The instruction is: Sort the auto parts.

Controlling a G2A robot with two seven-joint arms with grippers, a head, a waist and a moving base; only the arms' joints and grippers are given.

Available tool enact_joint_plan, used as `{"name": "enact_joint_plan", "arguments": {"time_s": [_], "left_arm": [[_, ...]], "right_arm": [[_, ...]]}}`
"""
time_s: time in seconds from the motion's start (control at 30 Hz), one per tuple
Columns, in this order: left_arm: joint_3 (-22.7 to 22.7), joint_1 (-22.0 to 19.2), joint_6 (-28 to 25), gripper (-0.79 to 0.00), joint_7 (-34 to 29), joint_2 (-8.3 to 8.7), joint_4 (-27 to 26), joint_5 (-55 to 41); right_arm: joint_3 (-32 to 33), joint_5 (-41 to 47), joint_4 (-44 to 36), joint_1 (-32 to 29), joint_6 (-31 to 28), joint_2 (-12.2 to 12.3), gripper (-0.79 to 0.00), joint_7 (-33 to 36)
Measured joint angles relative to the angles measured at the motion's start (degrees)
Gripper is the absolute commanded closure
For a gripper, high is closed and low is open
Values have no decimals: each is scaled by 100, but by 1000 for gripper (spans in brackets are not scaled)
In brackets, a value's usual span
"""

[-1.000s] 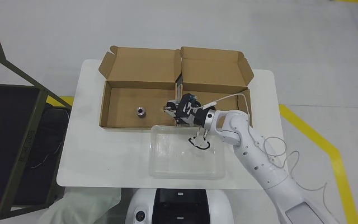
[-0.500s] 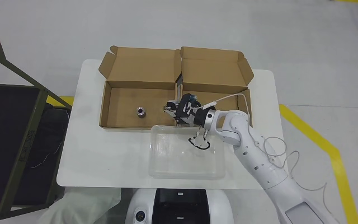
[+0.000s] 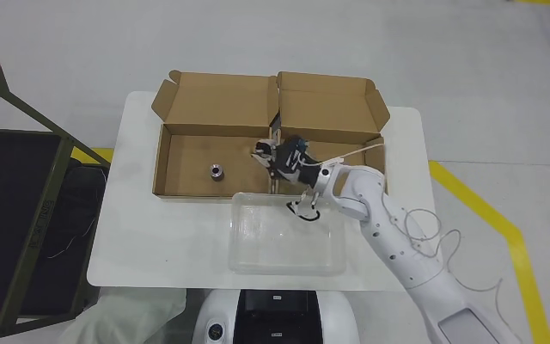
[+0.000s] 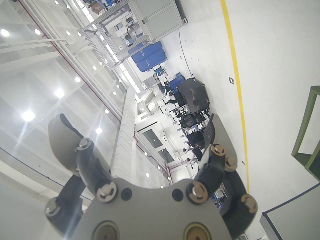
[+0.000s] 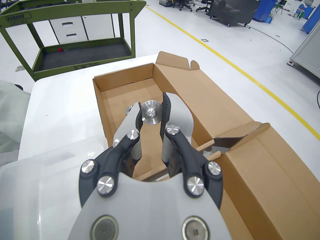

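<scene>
On the white table (image 3: 137, 224), two open cardboard boxes stand side by side, lids folded back: left box (image 3: 185, 176), right box (image 3: 326, 116). Clear plastic bin (image 3: 266, 251) sits just in front of them, on the robot's side, close against their front walls. Right arm stretches over the bin's far edge to where the two boxes meet. Right gripper (image 5: 152, 104) is clamped on a round metal part (image 5: 151, 114), a flat-faced disc with a small hub at centre, pinched by its rim between the ribbed pads. From the top view, gripper and part sit over the right end of the left box, just inside the wall shared with its neighbour. Height above the box floor is hard to judge, though the part looks to be off the cardboard. A loose metal part (image 3: 215, 171), small and roughly cylindrical, rests on the floor of the left box, well apart from the gripper. Left gripper (image 4: 136, 123) points about level out across the hall, jaws wide apart, nothing between them. Green cart (image 5: 75, 13) stands on the floor beyond the table's left side.
</scene>
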Motion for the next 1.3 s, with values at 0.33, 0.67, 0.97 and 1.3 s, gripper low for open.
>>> {"name": "enact_joint_plan", "arguments": {"time_s": [0.33, 0.67, 0.97, 1.3], "left_arm": [[0, 0, 0, -785, 0, 0, 0, 0], [0, 0, 0, -785, 0, 0, 0, 0], [0, 0, 0, -785, 0, 0, 0, 0], [0, 0, 0, -785, 0, 0, 0, 0]], "right_arm": [[-316, -142, 517, 338, 109, -138, 0, -300], [-787, -44, 1395, 925, 59, -385, 0, -88], [-1131, -3, 1997, 1254, 47, -602, 0, 1], [-1532, 48, 2596, 1581, -87, -881, 0, 244]]}}
